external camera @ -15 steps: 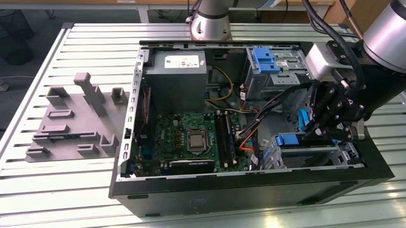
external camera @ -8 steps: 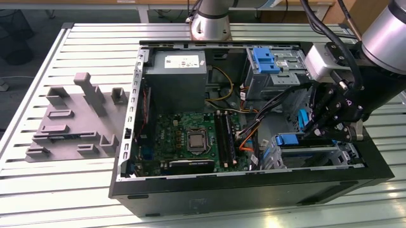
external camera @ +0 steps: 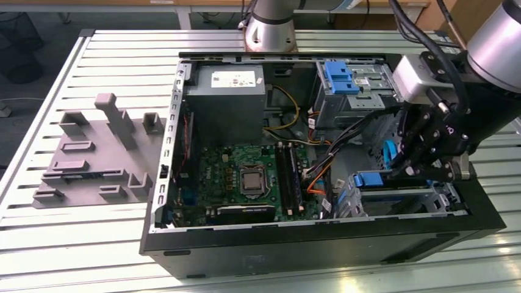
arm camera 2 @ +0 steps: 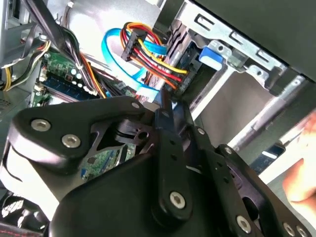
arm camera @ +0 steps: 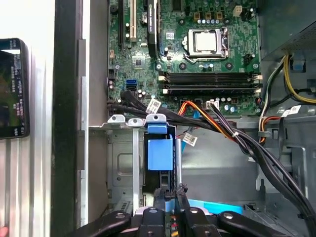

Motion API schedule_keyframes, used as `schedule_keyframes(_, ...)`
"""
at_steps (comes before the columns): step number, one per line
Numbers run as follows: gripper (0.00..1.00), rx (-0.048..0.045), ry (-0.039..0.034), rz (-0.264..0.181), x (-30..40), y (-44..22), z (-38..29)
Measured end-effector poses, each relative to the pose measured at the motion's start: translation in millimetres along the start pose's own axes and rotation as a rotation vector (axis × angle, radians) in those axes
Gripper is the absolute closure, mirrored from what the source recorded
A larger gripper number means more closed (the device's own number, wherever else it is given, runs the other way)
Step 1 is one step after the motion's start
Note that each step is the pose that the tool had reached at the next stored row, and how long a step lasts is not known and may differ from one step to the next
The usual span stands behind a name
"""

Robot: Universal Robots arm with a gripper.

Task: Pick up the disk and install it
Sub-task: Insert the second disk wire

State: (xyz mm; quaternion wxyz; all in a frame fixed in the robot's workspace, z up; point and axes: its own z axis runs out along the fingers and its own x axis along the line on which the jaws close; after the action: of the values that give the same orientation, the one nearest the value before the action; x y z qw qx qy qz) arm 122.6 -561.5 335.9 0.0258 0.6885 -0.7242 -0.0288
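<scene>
Inside the open computer case (external camera: 326,235) on the table (external camera: 106,244), I see my claw (external camera: 423,171) low over the drive cage (external camera: 399,201) near the exterior view's right, slightly open just above the disk (arm camera: 160,190), which stands on edge, its blue rail (arm camera: 160,153) showing.

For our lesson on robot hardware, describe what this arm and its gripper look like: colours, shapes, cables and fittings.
The arm is a silver-grey metal tube with a rounded joint, and black cables run along it to the wrist. A pale grey block sits above the black gripper. In both wrist views the gripper shows matte black flat linkage bars joined by round silver bolts, tapering to narrow black fingertips.
</scene>
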Motion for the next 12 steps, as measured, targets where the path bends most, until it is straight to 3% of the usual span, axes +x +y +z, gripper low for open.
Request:
schedule_keyframes(4, 0.77, 0.0, 0.0003, 0.0, 0.0, 0.9, -11.1)
schedule_keyframes(8, 0.78, 0.0, 0.0001, 0.0, 0.0, 0.9, -11.3)
schedule_keyframes(10, 0.89, 0.0, 0.0003, 0.0, 0.0, 0.9, -11.4)
schedule_keyframes(12, 0.89, -0.0001, 0.0002, 0.0, 0.0, 0.9, -11.4)
